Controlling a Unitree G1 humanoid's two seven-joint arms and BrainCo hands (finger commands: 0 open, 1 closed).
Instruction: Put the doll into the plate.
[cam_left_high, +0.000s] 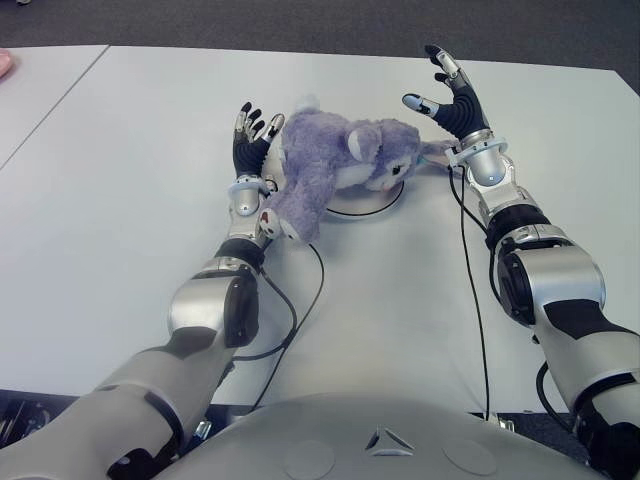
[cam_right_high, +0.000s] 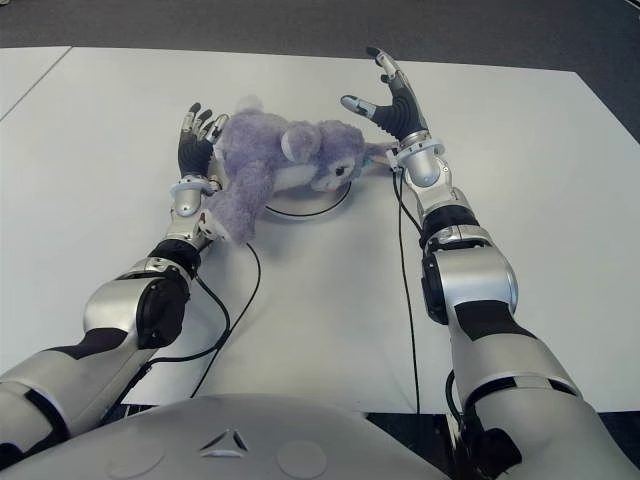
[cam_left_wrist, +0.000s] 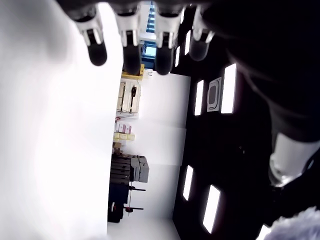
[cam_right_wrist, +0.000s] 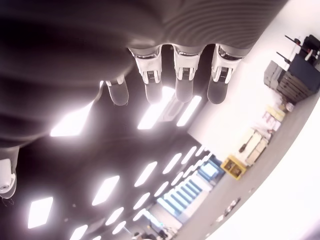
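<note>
Fuzzy purple plush on the doll (cam_left_high: 335, 165), a smooth matt white tabletop (cam_left_high: 120, 200), glossy silver shells on each robot hand's arm.

Both eye views look down and forward from the head over the white table (cam_left_high: 120, 220), a small sideways shift apart, sharing arms, doll (cam_left_high: 335, 165) and plate (cam_left_high: 385, 203). The left wrist view sits tight against its fingers (cam_left_wrist: 130, 42), facing the room and ceiling lights. The right wrist view, equally close behind its fingers (cam_right_wrist: 184, 75), faces the ceiling lights.
</note>
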